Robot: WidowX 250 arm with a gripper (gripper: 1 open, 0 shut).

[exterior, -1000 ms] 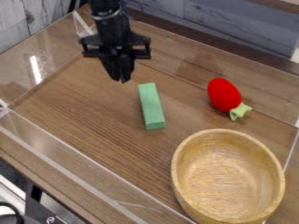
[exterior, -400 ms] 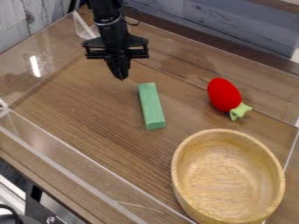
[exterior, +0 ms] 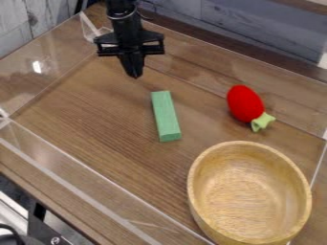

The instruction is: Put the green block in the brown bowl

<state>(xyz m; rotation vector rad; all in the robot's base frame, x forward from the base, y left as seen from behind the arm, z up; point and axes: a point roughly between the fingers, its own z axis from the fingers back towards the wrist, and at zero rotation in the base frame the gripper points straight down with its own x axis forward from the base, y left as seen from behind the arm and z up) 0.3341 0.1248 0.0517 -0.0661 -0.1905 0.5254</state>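
On the wooden table (exterior: 76, 144), toward its far left part, my gripper (exterior: 133, 73) hangs pointing almost straight down with its dark fingers pressed together, holding nothing. Compared with a second ago I have drifted up the picture and a little to the right, farther back across the table, so the gap to the green block (exterior: 163, 116) has grown; the fingers looked pinched together then as well. Nothing else has moved: the block, the bowl and the toy lie where they lay before. The green block lies flat on the wood near the middle of the table, its long side running roughly front to back, below and slightly right of my fingertips in the picture, clearly apart from them. The brown bowl (exterior: 250, 195) sits at the near right corner, upright, with nothing inside, well apart from me and near the block's close end. A red strawberry toy (exterior: 246, 101) with a green stem lies to the right of the block, behind the bowl.
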